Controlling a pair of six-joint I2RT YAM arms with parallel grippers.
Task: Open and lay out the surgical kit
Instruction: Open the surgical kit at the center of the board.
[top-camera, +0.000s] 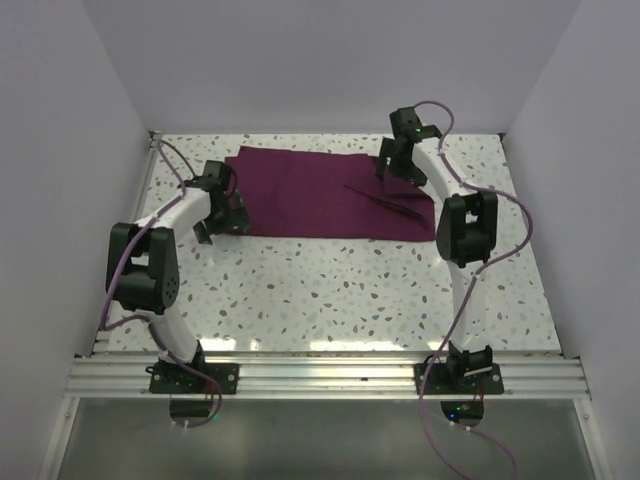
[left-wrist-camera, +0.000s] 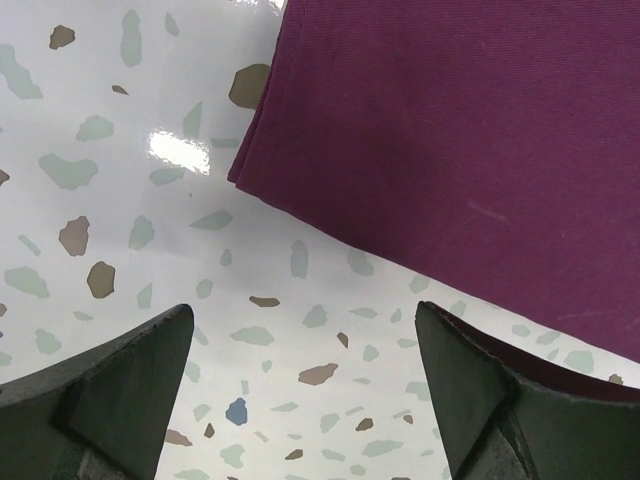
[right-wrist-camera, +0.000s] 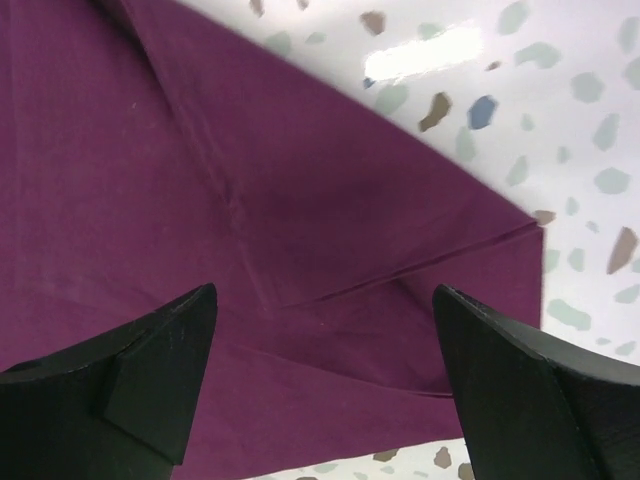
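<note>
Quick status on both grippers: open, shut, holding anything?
Left gripper: open, empty, over the speckled white table beside the dark purple cloth wrap.
Right gripper: open, empty, over a folded corner of that cloth.

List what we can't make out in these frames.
- Top view: the right arm covers the cloth's far right corner.
- Left wrist view: the top and right edges cut the cloth off.
- Right wrist view: the left edge cuts the cloth off.
</note>
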